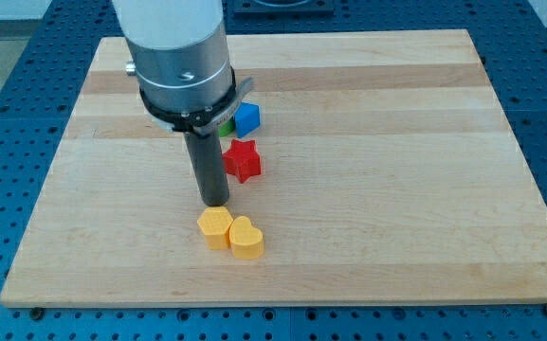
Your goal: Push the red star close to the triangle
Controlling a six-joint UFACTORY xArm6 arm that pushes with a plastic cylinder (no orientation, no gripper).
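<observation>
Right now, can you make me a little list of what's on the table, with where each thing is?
board: wooden board on a blue pegboard
my tip: just above the yellow blocks, left of and below the red star
red star: near the middle, right of the rod
blue block: just above the red star
green block: mostly hidden behind the rod, left of the blue block; shape cannot be told
yellow blocks: hexagon and heart, touching, below my tip
</observation>
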